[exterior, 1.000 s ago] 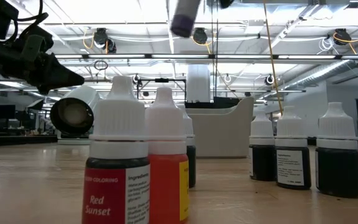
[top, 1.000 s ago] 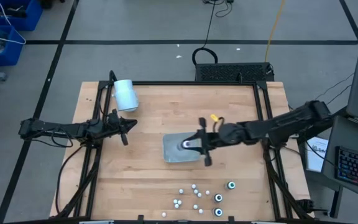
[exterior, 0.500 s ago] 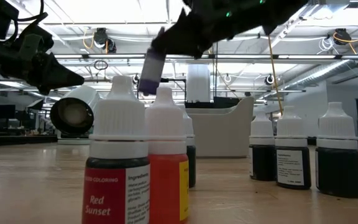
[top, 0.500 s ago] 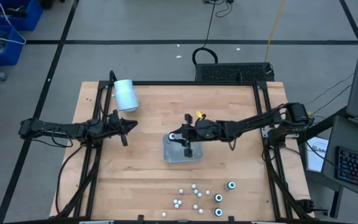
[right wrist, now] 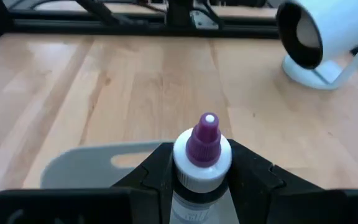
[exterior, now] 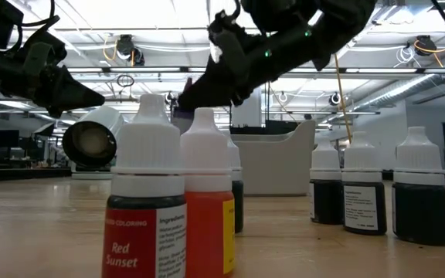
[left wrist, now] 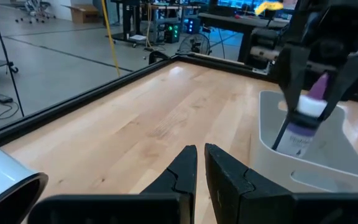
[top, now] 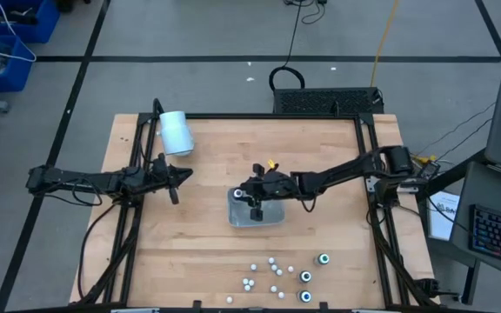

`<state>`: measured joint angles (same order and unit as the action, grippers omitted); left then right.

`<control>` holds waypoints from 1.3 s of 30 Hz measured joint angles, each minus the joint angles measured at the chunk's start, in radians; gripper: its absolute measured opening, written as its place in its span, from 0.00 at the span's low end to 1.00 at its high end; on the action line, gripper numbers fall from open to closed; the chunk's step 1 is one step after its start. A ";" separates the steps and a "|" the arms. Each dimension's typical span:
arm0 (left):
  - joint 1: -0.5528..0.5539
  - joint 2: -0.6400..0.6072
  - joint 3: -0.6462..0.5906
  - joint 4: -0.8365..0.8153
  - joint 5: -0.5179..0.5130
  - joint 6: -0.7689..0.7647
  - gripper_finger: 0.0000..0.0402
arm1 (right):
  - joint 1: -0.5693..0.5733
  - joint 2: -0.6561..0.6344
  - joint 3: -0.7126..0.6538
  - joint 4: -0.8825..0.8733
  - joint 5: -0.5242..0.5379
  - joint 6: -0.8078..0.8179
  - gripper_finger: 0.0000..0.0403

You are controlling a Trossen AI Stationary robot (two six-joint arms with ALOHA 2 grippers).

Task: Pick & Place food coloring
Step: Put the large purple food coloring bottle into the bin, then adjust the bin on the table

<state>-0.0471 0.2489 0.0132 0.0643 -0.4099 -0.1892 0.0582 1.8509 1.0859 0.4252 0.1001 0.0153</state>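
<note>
We watch the right gripper (top: 256, 202), clamped on a purple-capped bottle (right wrist: 203, 151), arrive low over the grey tray (top: 238, 214) at centre frame, having come down mostly from above within the last second; the drop looks imminent. The bottle is small, smooth plastic with a conical nozzle; the tray is matte, round-cornered. The remaining bottles (top: 278, 278) cluster at the lower edge of the pale wood table (top: 207, 165). At mid-left, the left gripper (left wrist: 200, 163) waits, fingers closed on nothing.
</note>
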 joint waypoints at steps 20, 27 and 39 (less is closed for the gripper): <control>0.000 0.000 0.000 0.000 0.000 0.002 0.09 | -0.044 0.109 0.003 0.049 -0.001 0.021 0.34; 0.000 0.000 0.000 0.000 0.000 0.002 0.09 | -0.040 0.104 0.001 0.074 -0.001 0.002 0.48; 0.000 0.000 0.000 -0.001 0.000 0.001 0.09 | -0.022 0.071 -0.002 0.080 0.007 -0.030 0.57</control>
<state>-0.0471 0.2489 0.0128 0.0635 -0.4099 -0.1879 0.0364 1.9214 1.0843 0.5056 0.1071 -0.0146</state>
